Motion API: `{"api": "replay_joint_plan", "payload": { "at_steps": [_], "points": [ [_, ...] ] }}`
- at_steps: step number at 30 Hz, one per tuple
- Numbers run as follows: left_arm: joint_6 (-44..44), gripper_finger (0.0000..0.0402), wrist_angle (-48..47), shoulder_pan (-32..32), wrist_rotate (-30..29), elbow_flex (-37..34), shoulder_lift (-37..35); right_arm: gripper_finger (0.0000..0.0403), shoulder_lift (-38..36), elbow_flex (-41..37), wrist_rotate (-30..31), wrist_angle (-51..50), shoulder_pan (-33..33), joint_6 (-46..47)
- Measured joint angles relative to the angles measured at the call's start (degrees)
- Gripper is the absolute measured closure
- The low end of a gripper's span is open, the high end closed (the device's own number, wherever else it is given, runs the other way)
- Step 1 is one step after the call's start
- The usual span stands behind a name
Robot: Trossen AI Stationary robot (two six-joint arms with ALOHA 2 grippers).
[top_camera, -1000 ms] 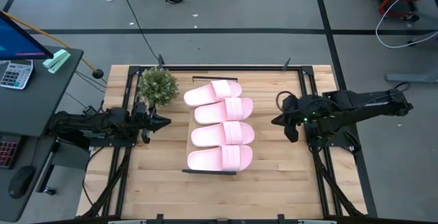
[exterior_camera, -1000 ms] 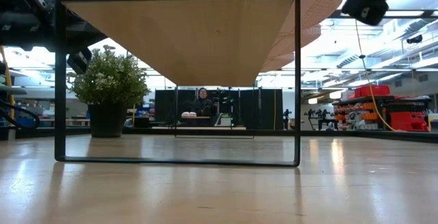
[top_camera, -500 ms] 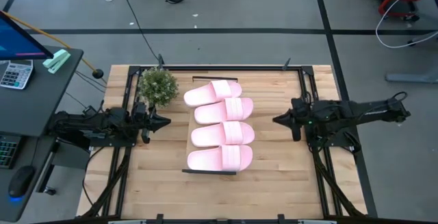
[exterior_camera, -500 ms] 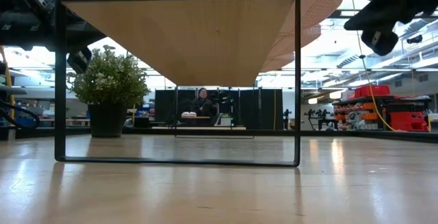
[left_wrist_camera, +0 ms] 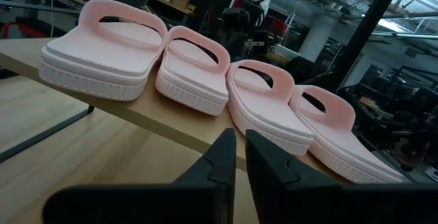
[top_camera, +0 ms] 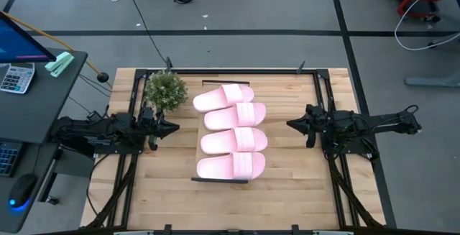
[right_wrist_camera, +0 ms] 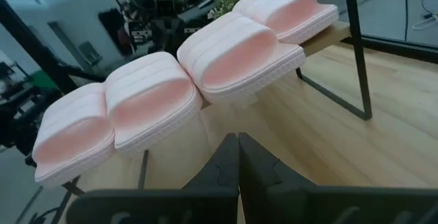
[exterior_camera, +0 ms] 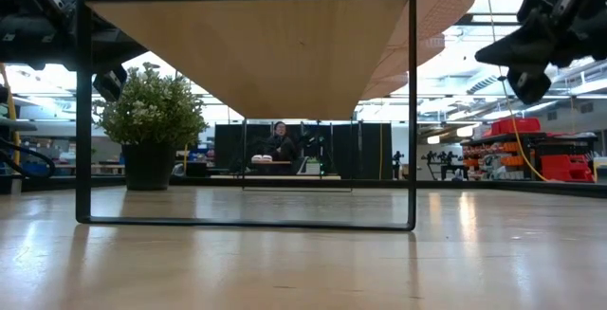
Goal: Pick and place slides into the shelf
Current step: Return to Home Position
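High view: left end effector (top_camera: 171,127) is seen empty with fingers together, near the shelf (exterior_camera: 256,54). Right end effector (top_camera: 292,126) is likewise pressed together on nothing, farther off on the opposite side. All four slides (top_camera: 231,131) are lined up on the shelf top, on the desk (top_camera: 287,192). Placing is judged done; only arm parking is left. In the low view the slides are mostly cut off.
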Motion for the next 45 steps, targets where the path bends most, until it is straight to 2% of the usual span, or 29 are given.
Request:
{"api": "replay_joint_plan", "payload": {
  "at_steps": [7,15,28,33,38,45],
  "points": [
    [0.0,0.0365,0.0,0.0,0.0,0.0,0.0,0.0403,-2.6,-6.2,-1.0,6.9,0.0,0.4],
    [0.0,0.0376,0.0,0.0,0.0,0.0,0.0,0.0403,-2.7,-6.8,-1.3,9.1,-0.3,-1.4],
    [0.0,0.0361,0.0,0.0,0.0,0.0,0.0,0.0403,-2.7,-6.8,-14.7,8.8,-9.6,-3.0],
    [0.0,0.0366,0.0,0.0,0.0,0.0,0.0,0.0403,-2.7,-6.9,-14.7,9.1,-9.6,-3.0],
    [0.0,0.0374,0.0,0.0,0.0,0.0,0.0,0.0403,-2.7,-8.5,-14.0,15.1,-9.6,-3.0],
    [0.0,0.0372,0.0,0.0,0.0,0.0,0.0,0.0403,-3.2,-8.6,-13.1,17.2,-7.4,-3.4]
  ]
}}
